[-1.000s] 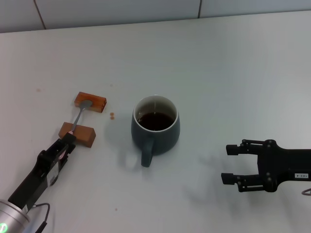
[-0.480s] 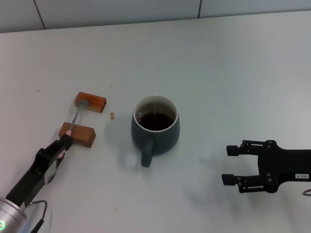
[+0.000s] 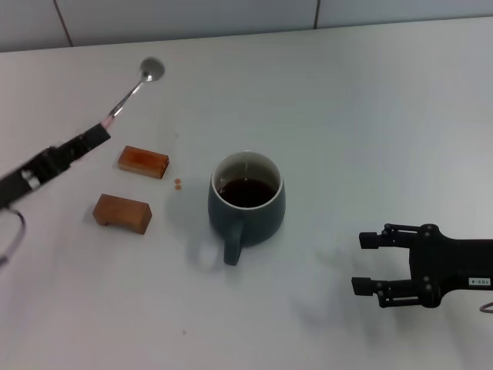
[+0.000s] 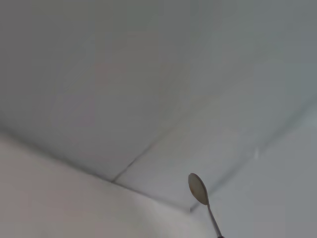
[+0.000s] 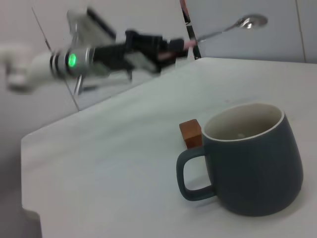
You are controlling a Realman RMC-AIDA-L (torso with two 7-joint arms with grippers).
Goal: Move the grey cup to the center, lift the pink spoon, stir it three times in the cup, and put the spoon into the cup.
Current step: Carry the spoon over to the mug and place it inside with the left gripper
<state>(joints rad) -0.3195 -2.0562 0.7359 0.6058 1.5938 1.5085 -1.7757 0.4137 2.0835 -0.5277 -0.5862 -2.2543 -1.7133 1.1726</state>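
The grey cup [image 3: 246, 202] stands at the table's middle with dark liquid inside and its handle toward me; it also shows in the right wrist view [image 5: 252, 158]. My left gripper [image 3: 98, 132] is shut on the pink spoon [image 3: 132, 89] by its pink handle and holds it high above the table, left of the cup, silver bowl pointing up and away. The spoon's bowl shows in the left wrist view [image 4: 198, 189] and in the right wrist view [image 5: 250, 22]. My right gripper [image 3: 368, 262] is open and empty, low over the table to the right of the cup.
Two brown rectangular blocks [image 3: 143, 161] [image 3: 122, 213] lie on the white table left of the cup; one shows beside the cup in the right wrist view [image 5: 191, 133]. A small brown spot [image 3: 177, 183] lies between the blocks and the cup. A tiled wall edge runs along the back.
My left gripper has lifted the spoon off the two brown blocks and swung it up and away. The cup and right gripper have not moved.
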